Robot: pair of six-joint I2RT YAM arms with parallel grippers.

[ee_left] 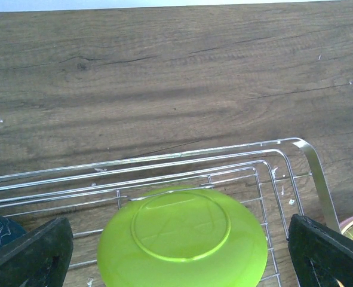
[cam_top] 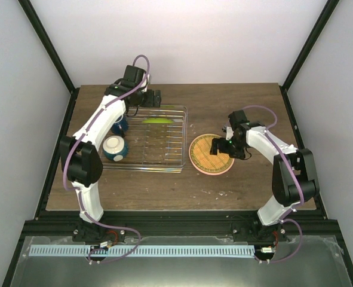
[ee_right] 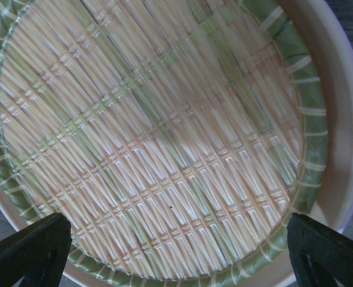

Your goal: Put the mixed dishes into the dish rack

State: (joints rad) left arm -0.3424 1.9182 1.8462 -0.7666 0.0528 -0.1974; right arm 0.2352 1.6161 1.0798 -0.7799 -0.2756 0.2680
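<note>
Nearest your arm bases, on the right half of the desk (cam_top: 248,101), your right claw (cam_top: 219,147) hangs low over the stacked plates. Its fingers (ee_right: 27,251) are spread wide at the two lower corners of the wrist view and pinch nothing. Beneath them lies the cream plate (ee_right: 158,137), its face patterned like woven straw with a green border. It rests flat inside the larger salmon-pink plate (cam_top: 198,167), whose rim shows all round it. Both plates sit on the desk just beside the right end of the dish rack (cam_top: 158,169), outside its rim.

Left of there, the small bowl (cam_top: 114,148) sits at the left end of the rack, white base facing up, with your left arm passing close beside it. Just beyond the bowl, the dark blue mug (cam_top: 119,125) is half hidden by that arm; it seems to sit inside the rack too, though you cannot be sure from above.

Further back, the lime-green plate (ee_left: 182,239) stands on edge among the bars in the far part of the rack, its underside and foot ring turned toward your left wrist camera.

Farthest out, your left claw (cam_top: 149,100) hovers at the rack's far rim, above the green plate. Its fingers (ee_left: 30,257) are spread wide and hold nothing.
</note>
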